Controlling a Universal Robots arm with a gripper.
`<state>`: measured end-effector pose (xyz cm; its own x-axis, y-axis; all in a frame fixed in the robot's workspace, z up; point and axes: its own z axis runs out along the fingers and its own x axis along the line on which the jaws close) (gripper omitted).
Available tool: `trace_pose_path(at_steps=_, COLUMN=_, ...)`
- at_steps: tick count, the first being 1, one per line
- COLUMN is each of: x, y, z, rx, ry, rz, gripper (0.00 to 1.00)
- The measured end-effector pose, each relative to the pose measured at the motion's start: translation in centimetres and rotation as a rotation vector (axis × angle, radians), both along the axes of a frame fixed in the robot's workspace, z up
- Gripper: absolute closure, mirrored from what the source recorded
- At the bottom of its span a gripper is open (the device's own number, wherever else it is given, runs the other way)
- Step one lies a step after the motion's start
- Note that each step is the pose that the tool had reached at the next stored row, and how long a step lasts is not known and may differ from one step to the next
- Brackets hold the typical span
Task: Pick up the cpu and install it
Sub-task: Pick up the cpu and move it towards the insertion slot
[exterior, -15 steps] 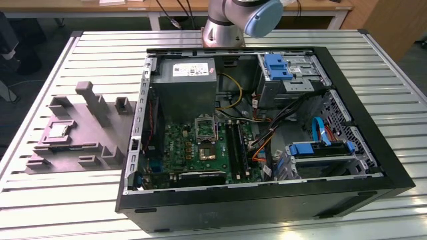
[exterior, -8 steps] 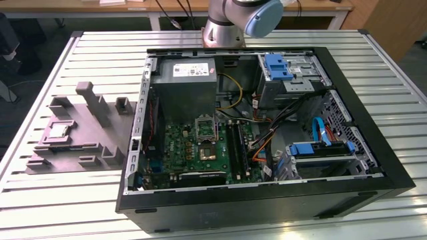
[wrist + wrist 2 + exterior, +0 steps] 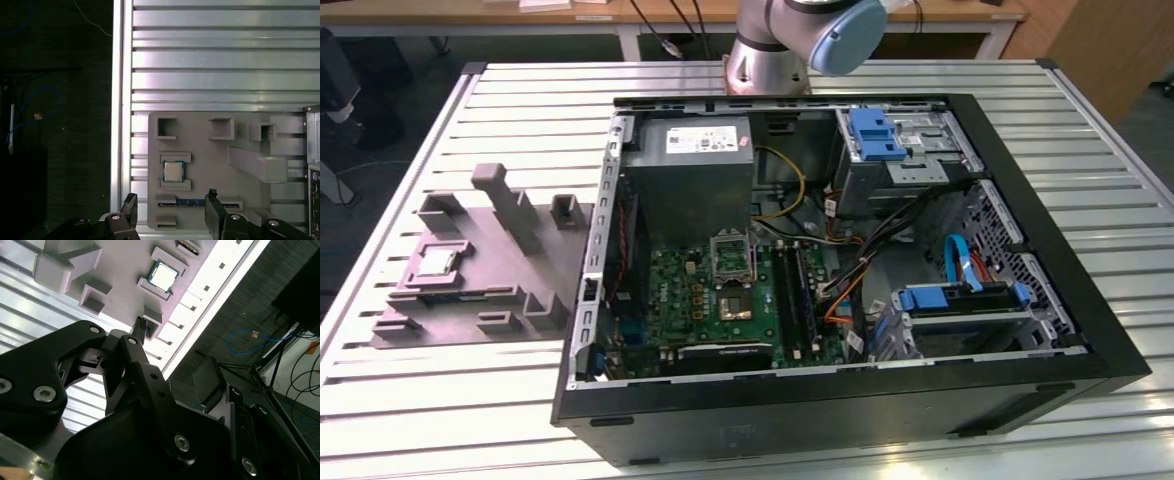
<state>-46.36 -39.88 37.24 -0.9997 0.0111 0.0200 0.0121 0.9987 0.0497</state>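
Gripper (image 3: 171, 196) hanging well above the grey tray (image 3: 200, 131), fingers spread wide with nothing between them, probably kept apart to straddle the chip. Cpu (image 3: 173, 171) lying flat in a shallow square seat of the tray, pale metal top up, untouched, lined up between the two fingertips in the first wrist view. Seat likely moulded to keep the chip square for a clean grasp. In the exterior view, tray at nine o'clock from the open computer case (image 3: 1067, 330) on the slatted table (image 3: 854, 450), cpu toward the tray's nine o'clock edge. Metal-framed socket (image 3: 731, 256) near the case's middle, well apart from the cpu.
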Motion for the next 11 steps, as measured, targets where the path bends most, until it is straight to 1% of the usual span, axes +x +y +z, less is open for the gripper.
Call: trace_pose_path(at_steps=11, x=0.00, y=0.00, z=-0.27, rx=0.0000, ry=0.0000, rz=0.000, gripper=0.35)
